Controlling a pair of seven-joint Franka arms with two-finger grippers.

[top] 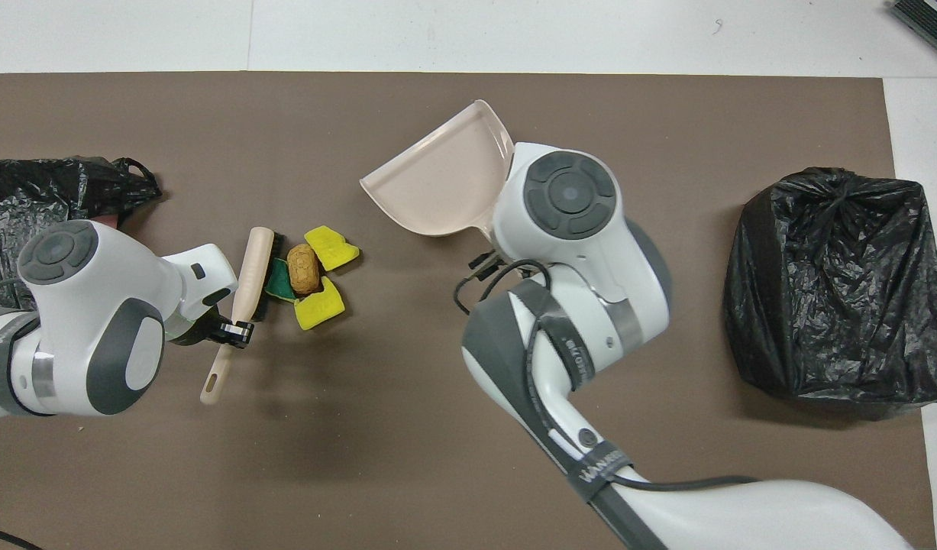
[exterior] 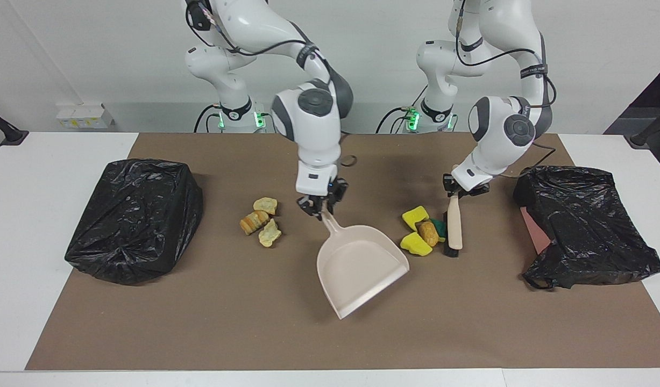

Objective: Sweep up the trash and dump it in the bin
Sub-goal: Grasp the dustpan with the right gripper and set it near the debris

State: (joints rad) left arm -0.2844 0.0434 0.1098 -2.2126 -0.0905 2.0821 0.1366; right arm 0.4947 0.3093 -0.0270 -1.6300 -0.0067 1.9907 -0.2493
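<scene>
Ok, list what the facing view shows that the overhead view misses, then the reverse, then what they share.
Only the facing view: the three bread-like lumps, covered by the right arm from above, and the right end effector gripping the dustpan by its handle.
Only the overhead view: a dark ridged object at the picture's upper corner.
Both: the dustpan, the left end effector holding the brush against the sponge pile, and the black bags.

A brown mat (exterior: 200, 322) covers the white table (exterior: 18, 269). 2 black bags lie on it, 1 bulky (exterior: 136, 217), 1 flatter (exterior: 588, 226), at either end.
</scene>
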